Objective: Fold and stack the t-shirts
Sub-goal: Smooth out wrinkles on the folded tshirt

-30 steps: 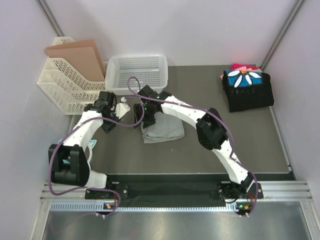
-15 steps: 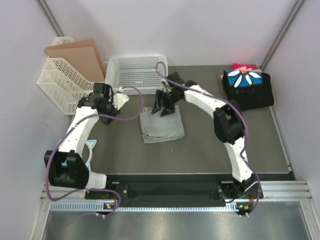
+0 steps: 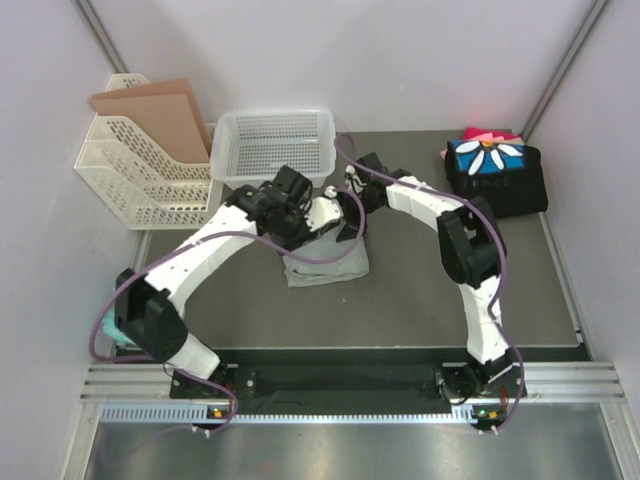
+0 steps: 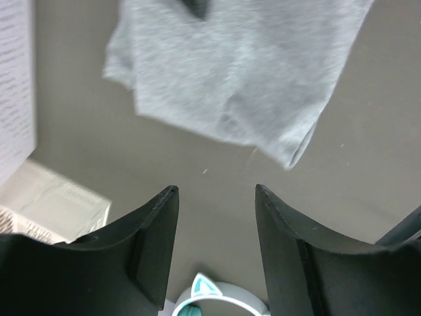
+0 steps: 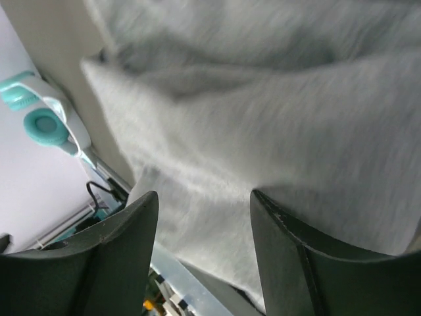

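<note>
Grey t-shirt [image 3: 325,258] is lying mid-counter; left gripper [image 4: 216,191] and right gripper [image 5: 204,195] are hovering half open, empty. Pinching every layer together should be preserving the fold.

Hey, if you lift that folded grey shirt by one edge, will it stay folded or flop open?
Probably floppy: the grey shirt lies in soft wrinkles with uneven edges. Lifted by one edge, its layers would likely sag and unfold. Pushed, it may bunch rather than slide on the table.
</note>
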Robot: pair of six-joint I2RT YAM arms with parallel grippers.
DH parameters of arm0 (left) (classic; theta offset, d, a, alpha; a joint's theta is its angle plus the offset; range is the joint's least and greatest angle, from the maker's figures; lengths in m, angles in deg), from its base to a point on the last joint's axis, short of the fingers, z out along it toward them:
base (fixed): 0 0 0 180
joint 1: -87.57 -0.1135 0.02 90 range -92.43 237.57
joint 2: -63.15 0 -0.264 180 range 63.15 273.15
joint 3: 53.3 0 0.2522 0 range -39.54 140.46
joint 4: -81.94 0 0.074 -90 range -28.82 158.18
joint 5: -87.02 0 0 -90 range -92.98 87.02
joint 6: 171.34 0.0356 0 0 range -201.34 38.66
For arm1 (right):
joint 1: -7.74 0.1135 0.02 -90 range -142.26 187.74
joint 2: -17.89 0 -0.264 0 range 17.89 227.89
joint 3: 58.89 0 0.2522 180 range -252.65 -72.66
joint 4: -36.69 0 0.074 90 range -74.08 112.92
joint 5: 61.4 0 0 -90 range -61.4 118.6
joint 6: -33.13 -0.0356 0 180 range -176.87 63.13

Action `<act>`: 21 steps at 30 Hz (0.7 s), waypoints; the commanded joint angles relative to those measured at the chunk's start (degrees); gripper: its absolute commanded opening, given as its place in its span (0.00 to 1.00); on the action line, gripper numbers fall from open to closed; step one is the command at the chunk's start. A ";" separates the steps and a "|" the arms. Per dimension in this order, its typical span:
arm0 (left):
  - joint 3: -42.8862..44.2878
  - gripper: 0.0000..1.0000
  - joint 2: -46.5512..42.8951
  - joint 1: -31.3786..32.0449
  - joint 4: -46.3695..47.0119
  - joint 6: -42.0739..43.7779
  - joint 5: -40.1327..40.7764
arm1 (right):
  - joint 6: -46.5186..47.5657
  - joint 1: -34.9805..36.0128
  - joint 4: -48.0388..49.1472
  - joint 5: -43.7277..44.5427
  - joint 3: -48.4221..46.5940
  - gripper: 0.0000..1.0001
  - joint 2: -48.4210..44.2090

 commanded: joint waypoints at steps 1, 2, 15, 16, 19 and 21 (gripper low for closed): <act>0.00 0.55 3.98 1.23 5.20 -0.72 -0.33 | 0.40 -2.62 2.31 -4.24 -4.33 0.57 6.49; -0.35 0.55 5.73 1.31 6.69 -0.45 0.19 | 0.40 -3.14 2.66 -4.60 -4.25 0.56 7.98; -4.29 0.51 16.38 1.58 11.27 -2.21 2.83 | 1.28 -3.24 5.04 -3.11 5.42 0.56 8.61; -5.44 0.50 16.03 1.58 11.19 -2.12 2.83 | 1.19 -3.24 4.95 -2.94 5.68 0.56 8.44; -11.23 0.50 12.96 1.75 11.10 -2.12 0.73 | 1.19 -3.32 4.86 -2.50 6.12 0.56 8.79; -16.05 0.50 10.06 2.63 11.10 -2.12 0.81 | 1.02 -3.50 4.60 -2.06 6.12 0.56 9.14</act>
